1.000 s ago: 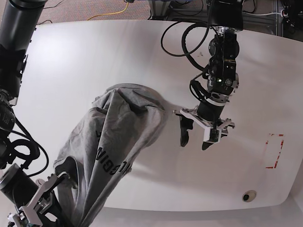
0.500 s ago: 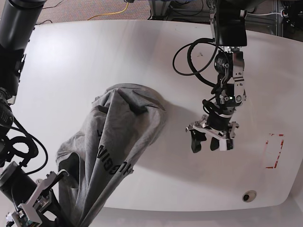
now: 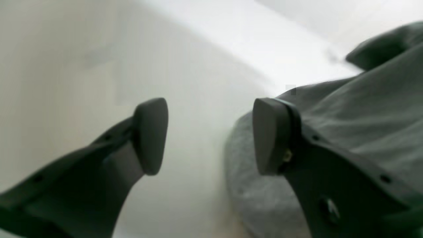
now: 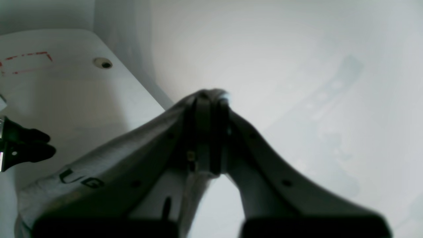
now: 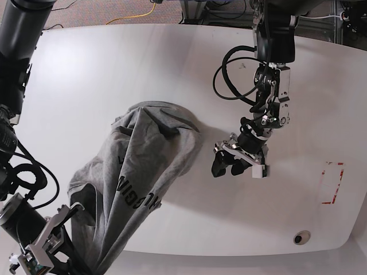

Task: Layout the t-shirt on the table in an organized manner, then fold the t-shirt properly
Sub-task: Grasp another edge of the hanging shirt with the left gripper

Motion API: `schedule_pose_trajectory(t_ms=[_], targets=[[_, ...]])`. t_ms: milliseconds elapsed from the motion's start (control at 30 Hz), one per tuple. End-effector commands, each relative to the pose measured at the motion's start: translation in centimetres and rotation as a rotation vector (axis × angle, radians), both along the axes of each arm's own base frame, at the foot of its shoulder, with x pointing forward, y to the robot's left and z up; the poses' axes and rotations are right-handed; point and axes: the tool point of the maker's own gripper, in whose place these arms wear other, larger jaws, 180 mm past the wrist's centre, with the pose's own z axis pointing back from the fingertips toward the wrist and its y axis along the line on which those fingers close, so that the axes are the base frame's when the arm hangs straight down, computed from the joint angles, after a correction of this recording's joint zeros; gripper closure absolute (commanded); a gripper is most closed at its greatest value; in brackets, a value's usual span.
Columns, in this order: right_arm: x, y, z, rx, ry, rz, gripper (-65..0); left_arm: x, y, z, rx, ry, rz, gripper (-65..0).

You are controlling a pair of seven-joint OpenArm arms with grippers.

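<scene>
Both arms were matte black. The one at the upper right of the base view carried looped black cables (image 5: 235,71) beside its slim forearm, and its left gripper (image 5: 229,166) had a white bracket. In the left wrist view its fingers (image 3: 150,135) were dark, rounded pads with small screw holes. The right gripper (image 4: 210,132) at the lower left of the base view showed similar dark ribbed arms.

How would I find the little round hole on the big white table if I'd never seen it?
Start at the white table and go to its near corner on the left arm's side. There sits a red outline mark, and just nearer the edge is the round hole. It is a small dark-centred ring, unlike the thin, broken red lines beside it.
</scene>
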Motion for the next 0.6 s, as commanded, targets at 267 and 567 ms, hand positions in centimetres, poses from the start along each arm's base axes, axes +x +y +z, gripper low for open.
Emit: schedule_pose_trajectory(t_ms=[267, 567], targets=[[-0.6, 0.0, 2.0, -0.009, -0.069, 0.016, 0.0, 0.3, -4.9, -1.7, -0.005, 0.045, -0.146, -38.3], [-0.5, -0.1, 2.2, -0.009, -0.073, 0.014, 0.0, -0.4, -7.0, -2.9, 0.019, 0.077, -0.212, -38.3]])
